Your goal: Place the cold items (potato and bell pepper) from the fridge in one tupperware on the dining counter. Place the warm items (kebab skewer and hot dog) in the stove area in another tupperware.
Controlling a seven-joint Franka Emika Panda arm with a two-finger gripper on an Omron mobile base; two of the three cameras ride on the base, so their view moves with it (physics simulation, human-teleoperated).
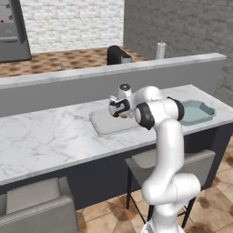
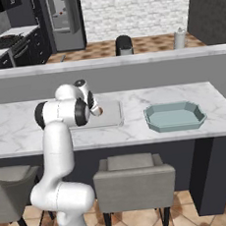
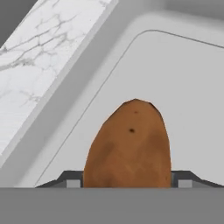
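Observation:
My gripper (image 1: 119, 109) hangs just above the flat pale tupperware (image 1: 107, 125) on the dining counter (image 1: 45, 136), shut on the potato. In the hand view the brown potato (image 3: 131, 144) sits between the two finger tips, over the tupperware's floor (image 3: 183, 78). From the right base the gripper (image 2: 97, 110) is over the middle of the tupperware (image 2: 113, 116). The teal octagonal tupperware (image 2: 174, 116) stands empty to the right. The fridge (image 2: 65, 16) is far back across the room. Bell pepper, kebab skewer and hot dog are too small or out of view.
A raised grey ledge (image 2: 129, 60) runs behind the counter, with a dark appliance (image 2: 123, 44) and a pale canister (image 2: 179, 38) beyond it. Grey stools (image 2: 134, 174) stand under the counter's near edge. The stove (image 2: 1, 43) is at the far left.

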